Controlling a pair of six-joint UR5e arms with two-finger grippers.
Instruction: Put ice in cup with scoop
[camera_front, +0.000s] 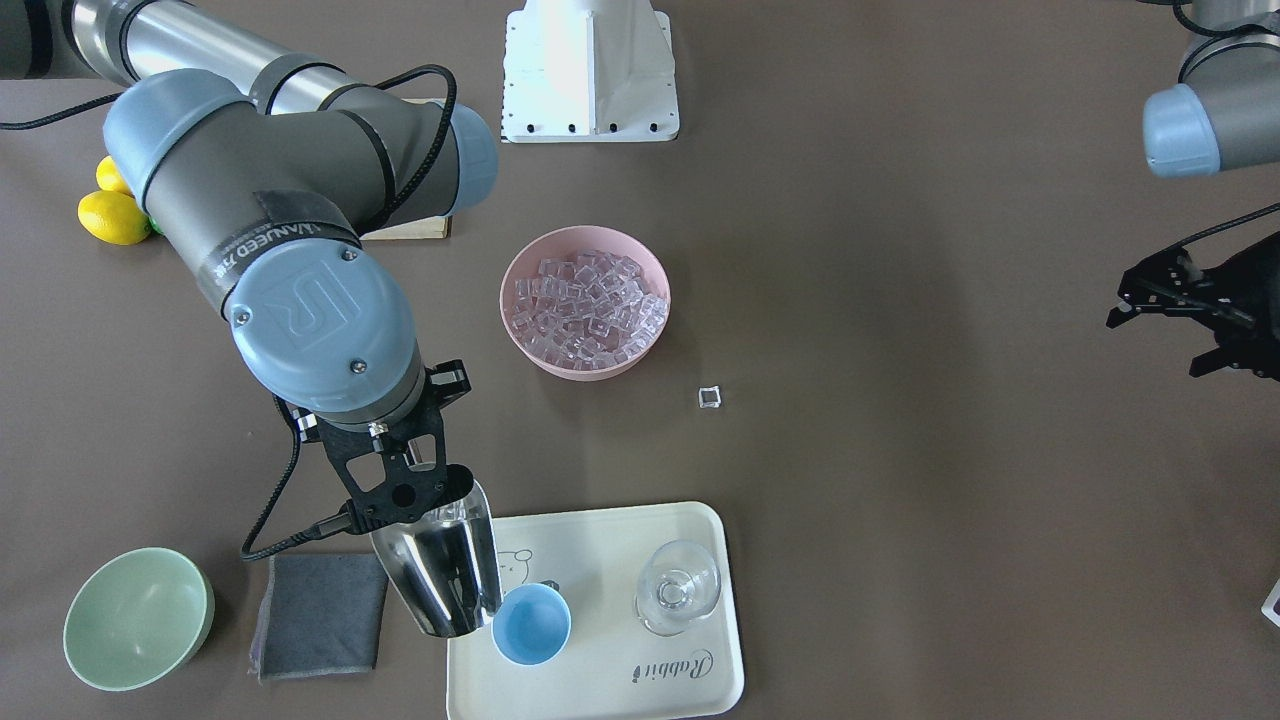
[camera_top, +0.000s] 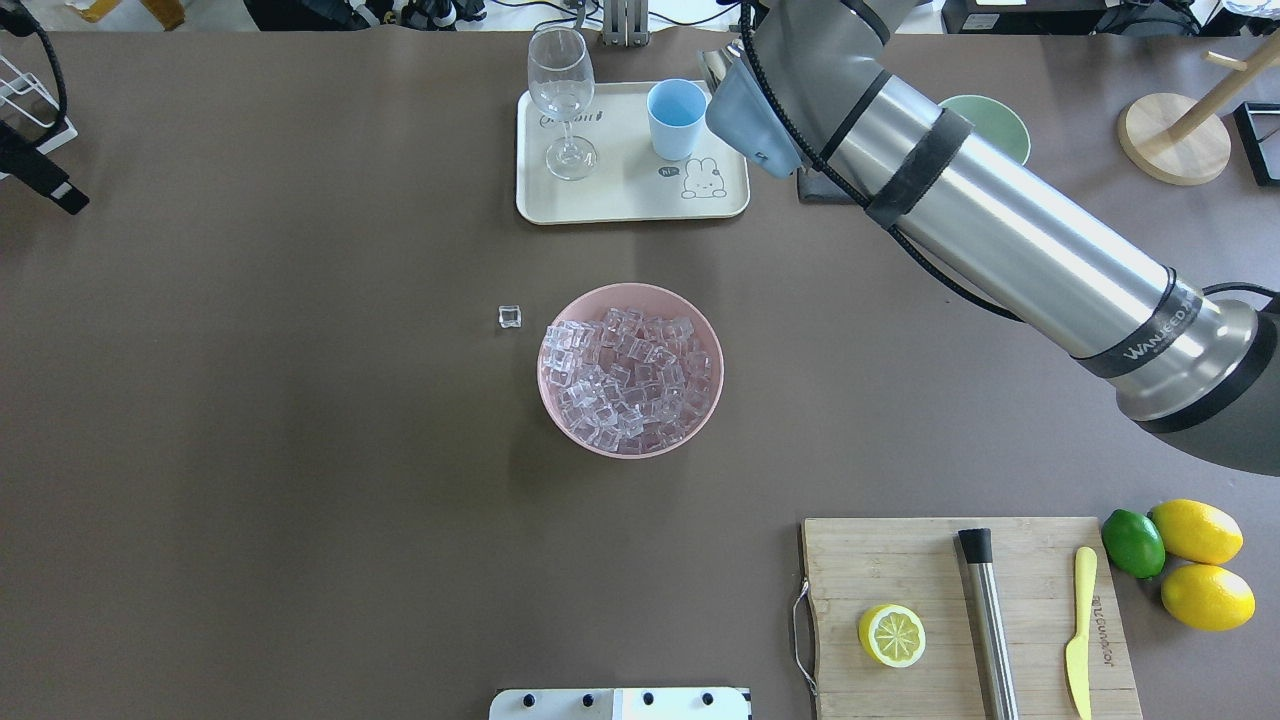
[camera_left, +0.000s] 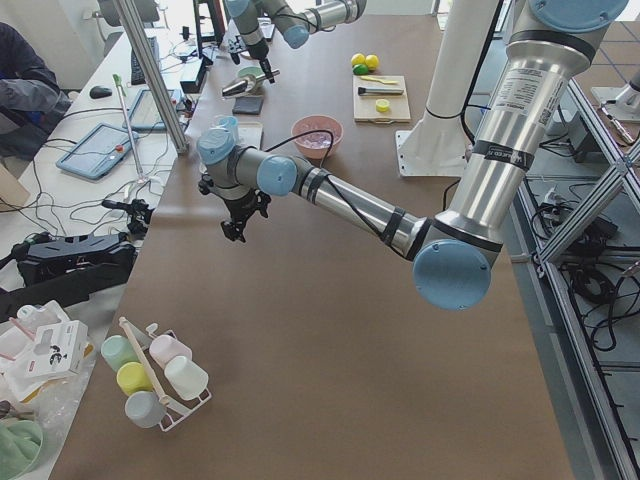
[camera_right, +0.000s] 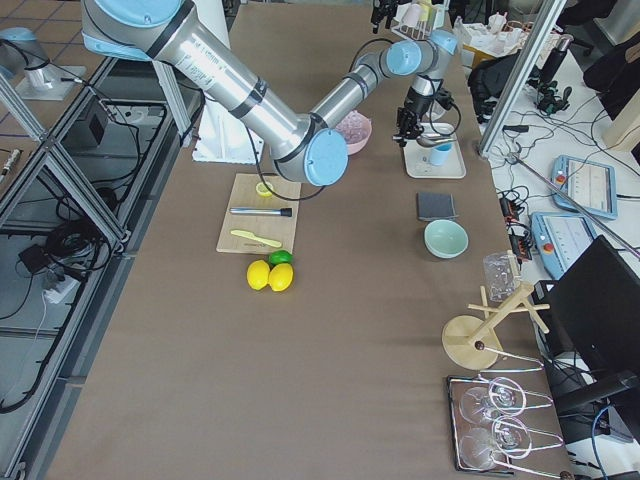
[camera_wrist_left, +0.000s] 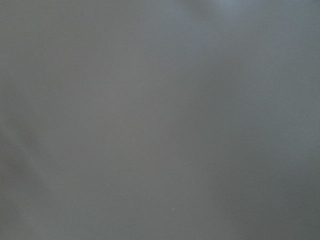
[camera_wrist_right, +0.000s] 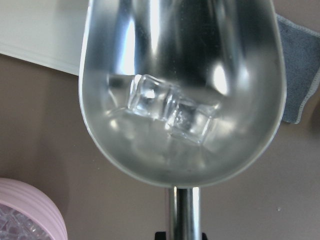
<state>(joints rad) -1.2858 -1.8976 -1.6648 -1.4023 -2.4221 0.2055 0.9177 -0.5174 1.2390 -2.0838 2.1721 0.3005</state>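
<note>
scoop with two cubes held beside the blue cup

the right gripper (camera_front: 408, 482) was pinched tight on the thin handle of the steel scoop (camera_front: 445, 570). it held the scoop over the edge of the cream rabbit tray (camera_front: 600, 540), on the tray's side toward the robot's right. in the right wrist view two pieces of ice (camera_wrist_right: 167, 107) lay side by side, touching, in the trough of the scoop. the scoop's open lip was just beside the rim of the light-blue cup (camera_front: 531, 623); whether the two touched could not be told. the cup stood upright on the tray, and its inside showed plain blue from the front. a clear wine glass (camera_top: 560, 100) stood upright on the same tray, apart from the cup.

near the middle of the table, a pink bowl (camera_top: 556, 318) was heaped with more clear cubes. one loose cube (camera_top: 510, 316) sat on the table just beside that bowl. a pale green bowl (camera_front: 138, 618) and a folded grey cloth (camera_front: 320, 615) lay next to the tray, on the scoop's side.

the left gripper (camera_front: 1160, 335) hung well away from all of this with its fingers spread, holding nothing. its wrist view showed only blurred grey.
</note>
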